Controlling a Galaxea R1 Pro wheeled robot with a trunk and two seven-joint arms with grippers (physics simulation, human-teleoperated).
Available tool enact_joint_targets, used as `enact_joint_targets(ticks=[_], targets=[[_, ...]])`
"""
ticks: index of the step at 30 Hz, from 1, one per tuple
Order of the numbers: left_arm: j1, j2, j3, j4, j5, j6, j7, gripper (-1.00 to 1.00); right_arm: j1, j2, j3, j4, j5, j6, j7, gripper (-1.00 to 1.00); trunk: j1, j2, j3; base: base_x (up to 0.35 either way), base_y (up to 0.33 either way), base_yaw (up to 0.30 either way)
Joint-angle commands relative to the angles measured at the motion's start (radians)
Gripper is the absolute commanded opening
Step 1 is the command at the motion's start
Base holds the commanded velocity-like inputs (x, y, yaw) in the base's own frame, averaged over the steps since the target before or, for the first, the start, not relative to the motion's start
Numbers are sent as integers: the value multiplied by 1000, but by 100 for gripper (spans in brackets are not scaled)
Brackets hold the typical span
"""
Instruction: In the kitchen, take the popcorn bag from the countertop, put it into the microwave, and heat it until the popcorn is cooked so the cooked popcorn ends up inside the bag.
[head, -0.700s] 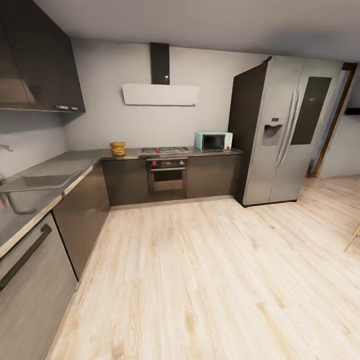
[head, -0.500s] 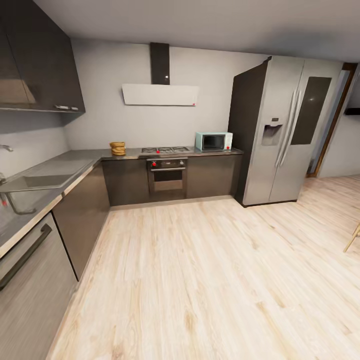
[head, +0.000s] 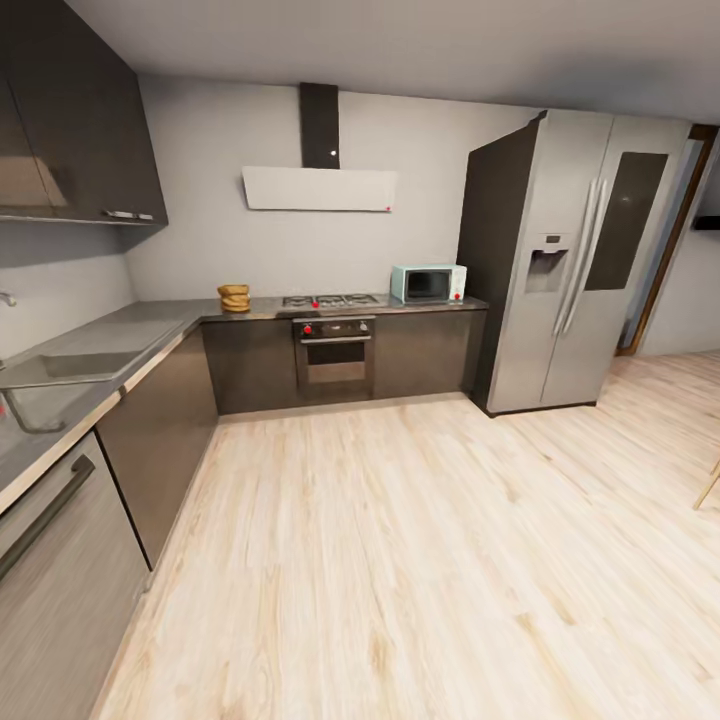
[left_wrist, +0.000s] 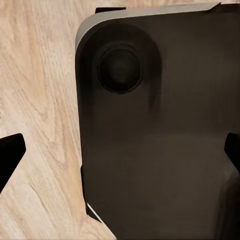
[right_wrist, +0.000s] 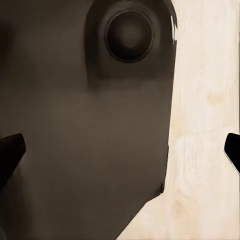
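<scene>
the popcorn bag (head: 235, 297) sits left of centre in the head view, on the far bench (head: 150, 325), well apart from the microwave (head: 427, 283) right of the hob (head: 331, 299). both end effectors, left (left_wrist: 120, 155) and right (right_wrist: 120, 150), hang wide and empty over the robot's dark base (left_wrist: 160, 125), likely stowed for driving.

Even soft light, slight blur, wide-angle stretch at edges
</scene>
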Motion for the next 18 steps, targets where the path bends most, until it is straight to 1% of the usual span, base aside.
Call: enact_joint_targets(ticks=[1,15,18], targets=[[0,0,-1,0,1,1,2,100,0,0,-1,0,-1,0,-1,100,1,0,-1,313,0,0],[0,-3,1,1,3,7,4,100,0,1,-2,0,-3,0,-2,100,1,0,-1,321,0,0],[0,-3,1,1,2,7,4,100,0,1,-3,0,-3,0,-4,100,1,0,-1,322,0,-105]])
